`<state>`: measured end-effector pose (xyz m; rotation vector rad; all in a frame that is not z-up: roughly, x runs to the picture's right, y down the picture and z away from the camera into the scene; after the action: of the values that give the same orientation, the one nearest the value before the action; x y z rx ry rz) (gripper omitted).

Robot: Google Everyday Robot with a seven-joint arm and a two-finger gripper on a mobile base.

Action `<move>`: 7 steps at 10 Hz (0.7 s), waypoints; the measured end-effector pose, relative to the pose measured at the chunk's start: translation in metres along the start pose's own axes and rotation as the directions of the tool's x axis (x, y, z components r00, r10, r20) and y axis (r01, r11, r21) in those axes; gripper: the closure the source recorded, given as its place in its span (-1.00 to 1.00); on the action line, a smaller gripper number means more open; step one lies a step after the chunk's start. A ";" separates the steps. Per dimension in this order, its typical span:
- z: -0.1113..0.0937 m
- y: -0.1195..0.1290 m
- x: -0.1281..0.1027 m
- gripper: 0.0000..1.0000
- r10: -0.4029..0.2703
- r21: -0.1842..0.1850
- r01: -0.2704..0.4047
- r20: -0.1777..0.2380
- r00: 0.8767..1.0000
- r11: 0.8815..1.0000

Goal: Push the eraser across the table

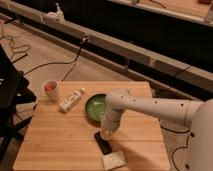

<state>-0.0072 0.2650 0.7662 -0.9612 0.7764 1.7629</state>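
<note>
The eraser [102, 142] is a small flat black block lying on the bamboo table [60, 140], near its front middle. My white arm reaches in from the right and bends down over the table. My gripper [105, 132] points down at the eraser's far end and touches or nearly touches it. The gripper's tip hides part of the eraser's far end.
A green bowl [96, 107] sits just behind the gripper. A pale beige pad [114, 160] lies at the front edge, right of the eraser. A white bottle [71, 100] lies on its side and a white cup [50, 90] stands at the back left. Cables run on the floor behind.
</note>
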 end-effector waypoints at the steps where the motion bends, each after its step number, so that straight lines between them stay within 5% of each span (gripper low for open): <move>1: -0.004 0.007 0.002 1.00 -0.024 -0.010 0.024 0.009 1.000 1.000; 3: -0.025 -0.005 -0.009 1.00 0.010 -0.032 -0.009 0.048 0.999 0.999; 7: -0.024 -0.005 -0.010 1.00 0.012 -0.033 -0.010 0.046 0.999 0.999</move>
<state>0.0061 0.2428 0.7623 -0.9359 0.7264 1.8061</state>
